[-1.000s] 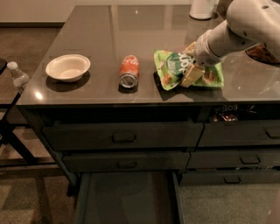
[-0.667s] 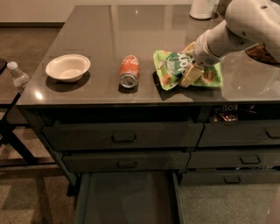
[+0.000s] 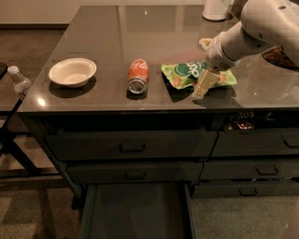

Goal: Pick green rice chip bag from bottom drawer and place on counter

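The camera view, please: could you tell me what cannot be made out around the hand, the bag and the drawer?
1. Camera view: the hand, over the right part of the green rice chip bag on the counter; its own body hides any contact.
2. Camera view: the bottom drawer, front cut off by the lower edge.
3. Camera view: the white container, top cut off by the upper edge.

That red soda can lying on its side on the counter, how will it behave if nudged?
The red soda can lies on its side, so it would likely roll toward the white bowl or the green chip bag. The glossy grey counter probably lets it slide too. The gripper is at the bag, clear of the can.
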Controlling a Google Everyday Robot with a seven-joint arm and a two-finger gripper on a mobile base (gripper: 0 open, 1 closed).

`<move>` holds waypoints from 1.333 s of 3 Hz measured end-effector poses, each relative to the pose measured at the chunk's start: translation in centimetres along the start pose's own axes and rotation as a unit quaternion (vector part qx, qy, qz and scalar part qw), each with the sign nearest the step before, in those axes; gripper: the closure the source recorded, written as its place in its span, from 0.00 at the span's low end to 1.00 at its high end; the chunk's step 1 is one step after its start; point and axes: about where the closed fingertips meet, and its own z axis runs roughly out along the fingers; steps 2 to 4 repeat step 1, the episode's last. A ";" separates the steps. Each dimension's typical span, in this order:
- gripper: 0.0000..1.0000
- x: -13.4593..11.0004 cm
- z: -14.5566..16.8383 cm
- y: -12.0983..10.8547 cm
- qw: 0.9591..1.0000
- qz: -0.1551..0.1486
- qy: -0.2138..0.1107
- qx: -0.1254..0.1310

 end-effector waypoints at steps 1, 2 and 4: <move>0.00 0.0 0.0 0.0 1.000 0.000 0.000 0.000; 0.00 0.0 0.0 0.0 1.000 0.000 0.000 0.000; 0.00 0.0 0.0 0.0 1.000 0.000 0.000 0.000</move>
